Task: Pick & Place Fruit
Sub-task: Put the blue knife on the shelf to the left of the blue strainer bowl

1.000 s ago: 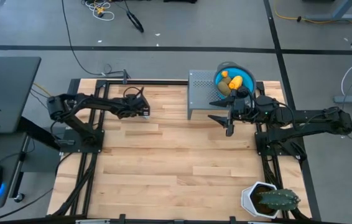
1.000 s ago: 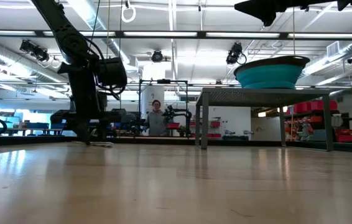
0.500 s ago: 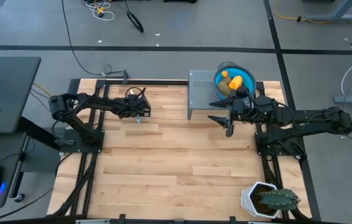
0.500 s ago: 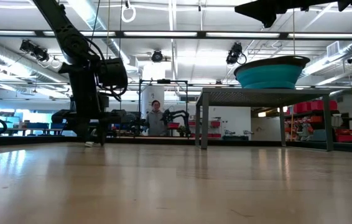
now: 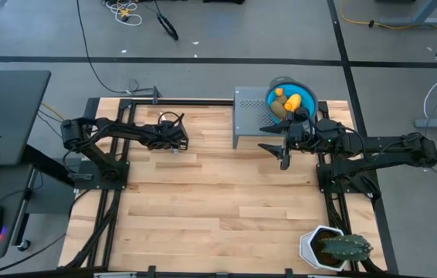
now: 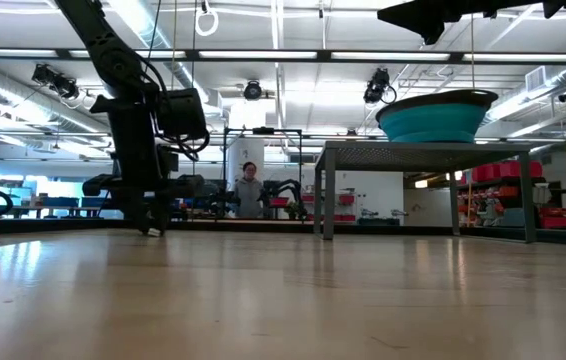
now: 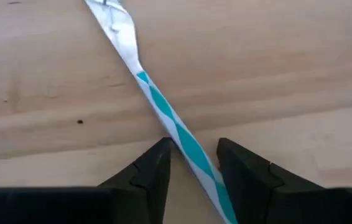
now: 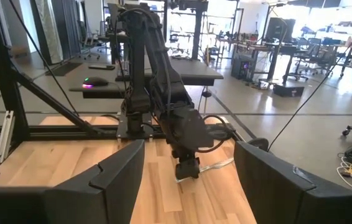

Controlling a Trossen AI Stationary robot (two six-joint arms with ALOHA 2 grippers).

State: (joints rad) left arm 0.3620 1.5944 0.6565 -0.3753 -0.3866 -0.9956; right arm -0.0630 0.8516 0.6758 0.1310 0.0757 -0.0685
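Observation:
The fruit [image 5: 293, 100], yellow, olive and orange pieces, lies in the blue bowl [image 5: 308, 90], which stands on a grey raised rack [image 5: 248, 110] at the table's far right. My left gripper [image 7: 194, 148] is open and down at the table [image 5: 177, 144], left of centre near the far edge. Its fingers stand on either side of the teal-and-white striped handle of a thin silvery stick [image 7: 162, 111] that lies flat on the wood. My right gripper [image 5: 281, 151] is open and hangs in the air just in front of the rack, touching nothing.
The rack [image 6: 423, 152] holds the bowl [image 6: 433, 115] well above the tabletop. A potted cactus [image 5: 336, 247] sits at the near right corner. Bare wood fills the table's middle and near part. A person [image 6: 251, 190] stands in the room beyond.
My left gripper has shifted a little toward the table's near side and now stands over the stick's handle. My right arm has kept still.

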